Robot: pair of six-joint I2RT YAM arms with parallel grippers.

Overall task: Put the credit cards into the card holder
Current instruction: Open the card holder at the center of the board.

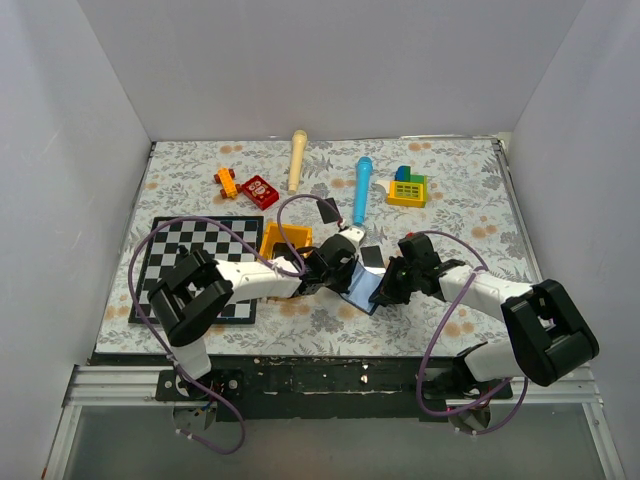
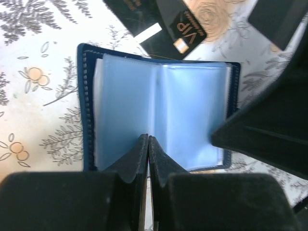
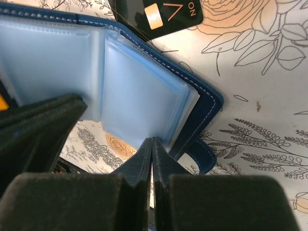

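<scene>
The card holder (image 1: 366, 292) lies open on the floral cloth between my two grippers, its light blue clear pockets (image 2: 130, 106) facing up inside a navy cover (image 3: 202, 103). My left gripper (image 2: 148, 139) is shut at the middle fold, pinching a pocket leaf that runs edge-on to its tips. My right gripper (image 3: 152, 140) is shut on the near edge of the pocket stack on the other half, next to the snap tab (image 3: 204, 156). Two glossy black credit cards (image 2: 168, 26) lie overlapping on the cloth just beyond the holder (image 1: 372, 256), one marked VIP (image 3: 161, 17).
A chessboard (image 1: 195, 270) lies left, with an orange box (image 1: 283, 240) by the left arm. Further back lie a dark flat square (image 1: 328, 210), a blue tube (image 1: 362, 190), a cream pin (image 1: 297, 160), a red toy (image 1: 260, 190) and a yellow-green block toy (image 1: 408, 187). White walls enclose the table.
</scene>
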